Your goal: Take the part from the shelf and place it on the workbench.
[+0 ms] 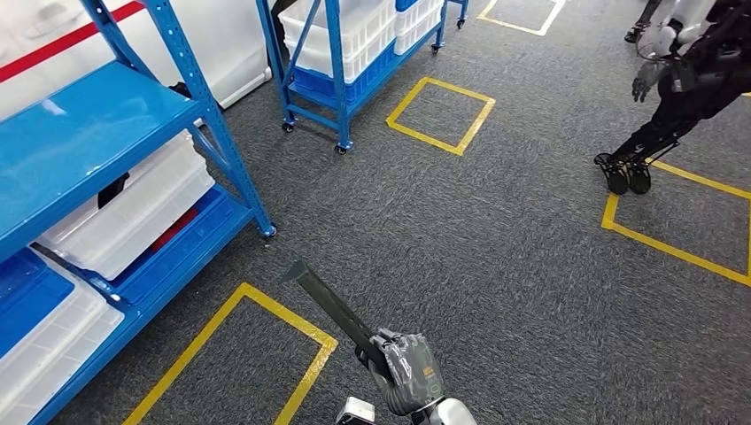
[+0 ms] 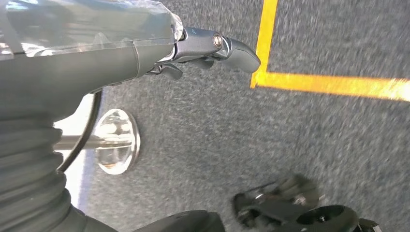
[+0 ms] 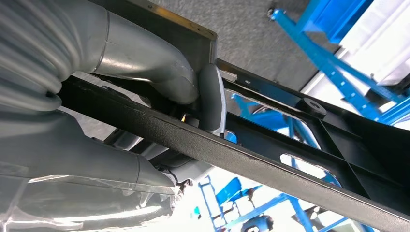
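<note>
Right hand [image 1: 407, 370] low in the head view, clamped around a long black part [image 1: 329, 305] that juts up and to the left over grey carpet [image 1: 460, 230]. In the right wrist view, thick grey thumb [image 3: 159, 72] and a dark finger [image 3: 212, 99] wrapped around a bar of that part [image 3: 290, 159], a flat black frame with open cut-outs. Part held in the air, well clear of the blue shelf rack [image 1: 97, 133] on the left with its white bins [image 1: 133, 208]. Left hand [image 2: 193, 48] hanging above carpet near a yellow floor line [image 2: 333, 84], dark fingers [image 2: 237, 50] stretched out, holding nothing. Second blue rack on castors [image 1: 341, 80] farther back. Another robot's dark legs [image 1: 655, 133] at upper right
</note>
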